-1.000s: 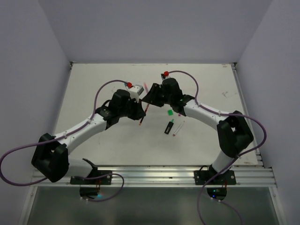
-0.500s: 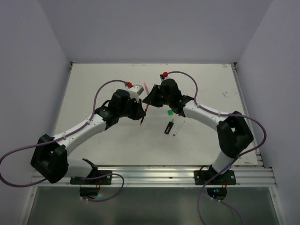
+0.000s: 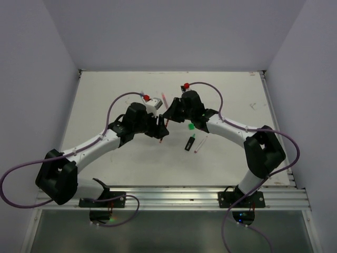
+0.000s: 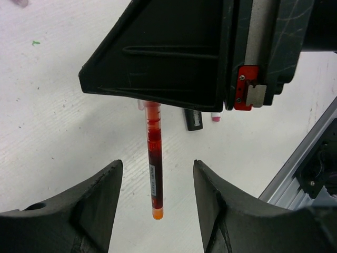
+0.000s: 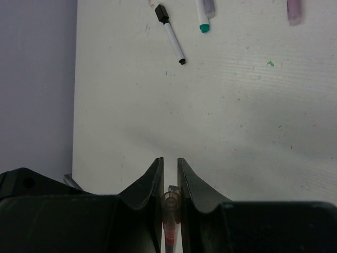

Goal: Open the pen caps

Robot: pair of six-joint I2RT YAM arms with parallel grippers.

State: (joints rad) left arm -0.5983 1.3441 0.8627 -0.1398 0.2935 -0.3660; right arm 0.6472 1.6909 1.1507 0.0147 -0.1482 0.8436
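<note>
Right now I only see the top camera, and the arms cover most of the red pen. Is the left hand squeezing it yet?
Observer: No. In the left wrist view the left gripper is open. The red pen hangs in the opening with a gap on each side.
Operator: Then who's holding it?
Observer: The right gripper. Its own wrist view shows it shut on the pen's clear end.
Operator: What's on the pen's other end?
Observer: A small orange tip. It points away from the left wrist camera and touches nothing.
</note>
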